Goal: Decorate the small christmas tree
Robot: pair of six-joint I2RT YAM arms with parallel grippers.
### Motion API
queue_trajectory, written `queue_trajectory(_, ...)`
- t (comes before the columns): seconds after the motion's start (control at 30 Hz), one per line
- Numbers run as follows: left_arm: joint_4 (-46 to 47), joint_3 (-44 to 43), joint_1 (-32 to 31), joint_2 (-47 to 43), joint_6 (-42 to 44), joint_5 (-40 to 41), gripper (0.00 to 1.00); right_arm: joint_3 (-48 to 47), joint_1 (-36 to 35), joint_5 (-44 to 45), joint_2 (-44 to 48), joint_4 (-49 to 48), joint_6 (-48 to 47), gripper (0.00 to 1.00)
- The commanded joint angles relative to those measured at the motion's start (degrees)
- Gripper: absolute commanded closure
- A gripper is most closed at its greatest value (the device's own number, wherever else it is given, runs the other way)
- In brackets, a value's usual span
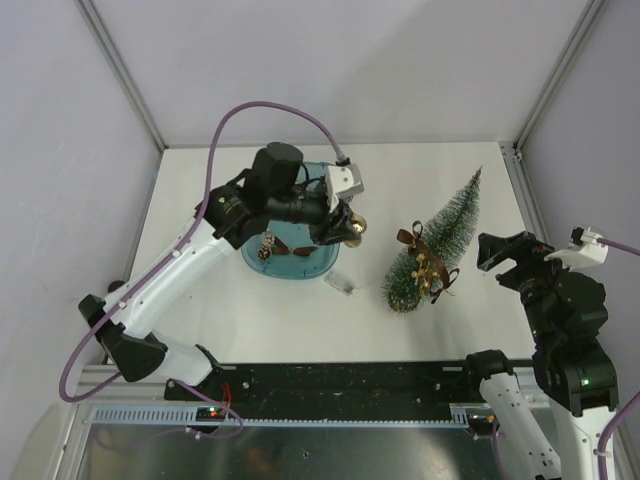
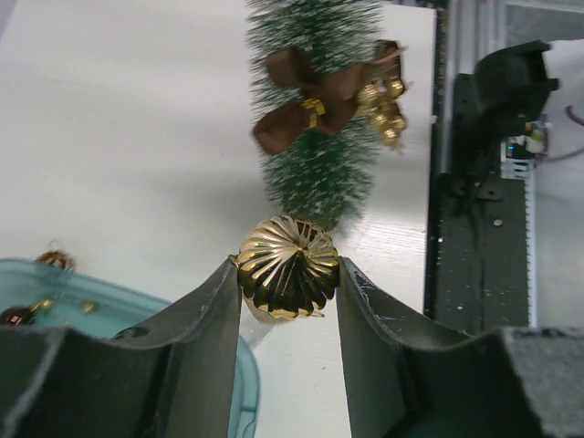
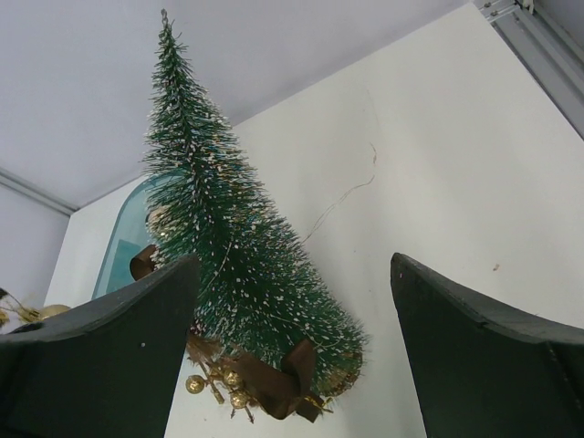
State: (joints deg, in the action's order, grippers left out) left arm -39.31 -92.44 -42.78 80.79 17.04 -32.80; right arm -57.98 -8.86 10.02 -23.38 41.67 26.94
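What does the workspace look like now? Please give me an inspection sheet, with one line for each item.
Surface: white table, no spills seen.
Job's things: small christmas tree stands upright, brown bows and gold berries on it; teal tray holds more ornaments.
Clutter: small clear scrap beside the tray.
Grippers: left gripper shut on gold ribbed ball; right gripper open, empty, right of the tree, apart.
Cables: purple cable loops above the left arm.
Surroundings: grey walls, metal frame posts.
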Motion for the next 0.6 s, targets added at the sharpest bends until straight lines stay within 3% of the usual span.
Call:
queue_trajectory(0.0,-1.78,-4.97,-4.77,1.18,1.03,-3.22,0.68,0.33,0.16,0.02,1.33,-2.06,-0.28,0.1)
queue_trajectory(0.57,-1.81,-24.76,-13.71,13.2,-0.67,-4.87,0.7,3.71,0.23,-2.89,4.26,-4.31,0.76,0.1)
